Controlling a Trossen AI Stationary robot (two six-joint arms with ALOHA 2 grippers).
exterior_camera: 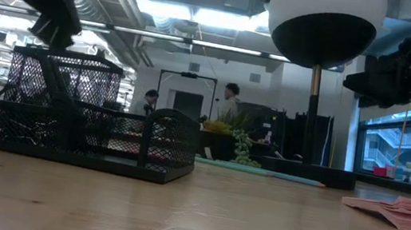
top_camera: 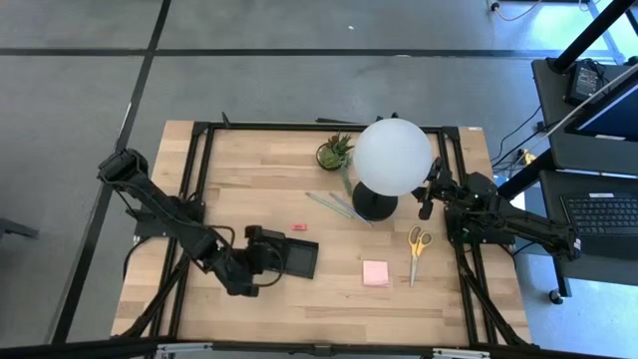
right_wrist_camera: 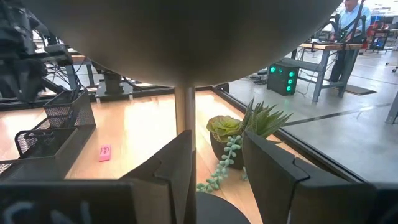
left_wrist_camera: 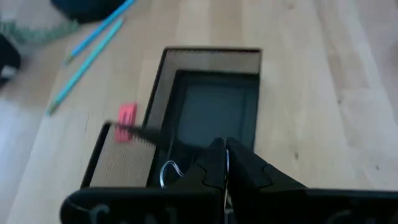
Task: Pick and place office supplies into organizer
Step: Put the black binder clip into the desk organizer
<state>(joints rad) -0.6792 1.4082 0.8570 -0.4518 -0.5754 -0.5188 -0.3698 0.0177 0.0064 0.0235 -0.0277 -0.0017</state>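
Table [top_camera: 299, 309]: wooden, black-framed. Lamp [top_camera: 391, 158] with a white globe stands near the far edge, right of centre; plant [top_camera: 335, 152] just beside it.

Organizer [top_camera: 297, 257]: black mesh tray, left of centre, toward the near edge. Left claw [top_camera: 267, 251] hangs over its left end with fingers shut; it seems to hold a binder clip [left_wrist_camera: 169, 173] by its wire handle, so likely a drop still to come, though contact is hard to read.

Right claw [top_camera: 427, 202] sits close to the lamp stem, fingers parted and holding nothing, probably waiting.

Outside the tray: scissors [top_camera: 417, 251] near the right edge, sticky pad [top_camera: 376, 273] beside them, 2 pencils [top_camera: 337, 206] by the lamp base, eraser [top_camera: 299, 227] just beyond the tray.
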